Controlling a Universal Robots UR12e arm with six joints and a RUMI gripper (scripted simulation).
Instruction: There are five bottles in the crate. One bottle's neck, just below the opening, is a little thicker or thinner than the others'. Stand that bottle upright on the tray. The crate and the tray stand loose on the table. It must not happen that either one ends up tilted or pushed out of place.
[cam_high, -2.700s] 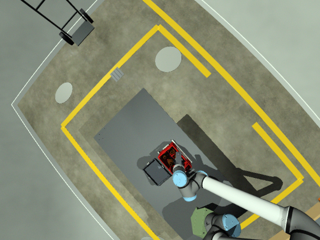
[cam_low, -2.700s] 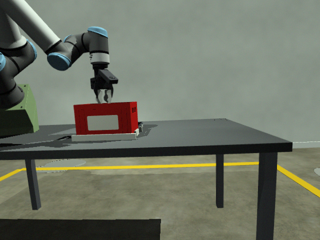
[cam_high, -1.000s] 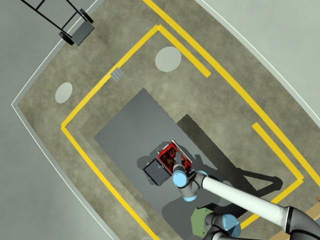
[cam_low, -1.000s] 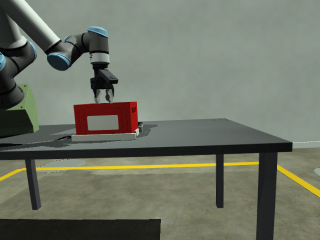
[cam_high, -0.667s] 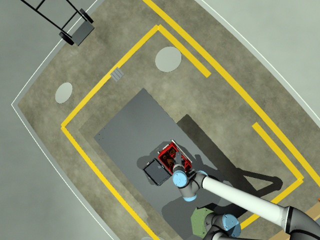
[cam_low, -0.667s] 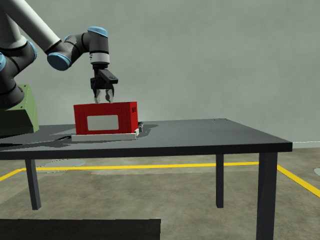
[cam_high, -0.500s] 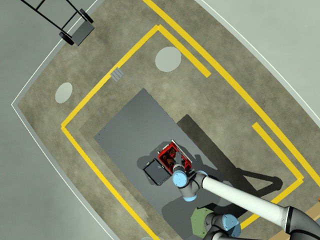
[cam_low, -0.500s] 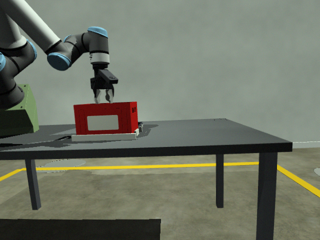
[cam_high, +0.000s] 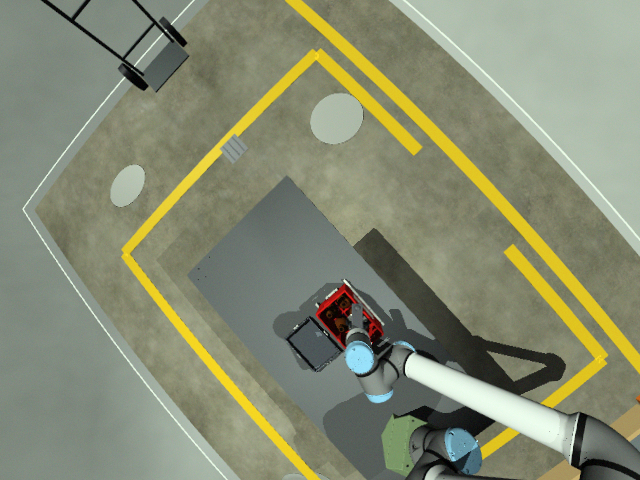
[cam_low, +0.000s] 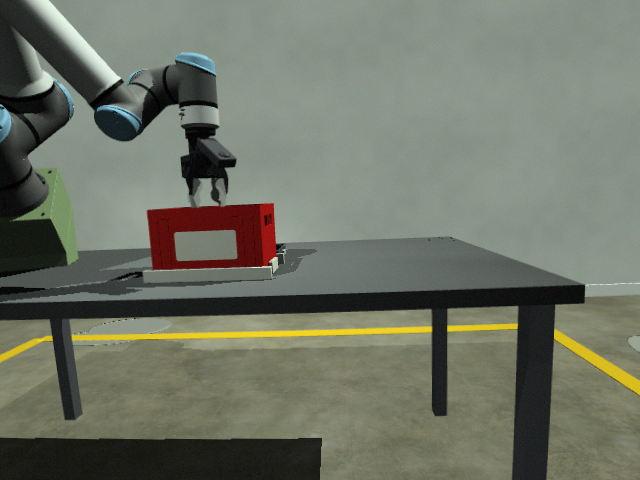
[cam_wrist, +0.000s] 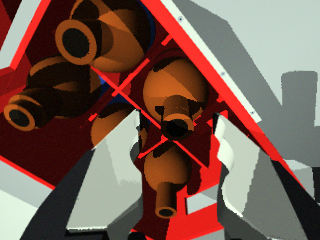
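The red crate (cam_high: 347, 316) (cam_low: 211, 236) stands on the dark table and holds several brown bottles in divided cells. In the wrist view one bottle (cam_wrist: 176, 107) has its neck and dark mouth right between my fingers, below them. Another bottle (cam_wrist: 165, 185) lies nearer the bottom of that view, and two more (cam_wrist: 95, 35) (cam_wrist: 35, 100) are at the upper left. My gripper (cam_low: 207, 198) (cam_wrist: 176, 112) points straight down just above the crate's top rim, fingers open and touching nothing. The dark tray (cam_high: 313, 343) lies beside the crate.
The crate rests on a white base plate (cam_low: 206, 273). The arm's green pedestal (cam_low: 36, 222) stands at the table's left end. Yellow floor lines surround the table. A hand truck (cam_high: 139, 46) stands far off on the floor.
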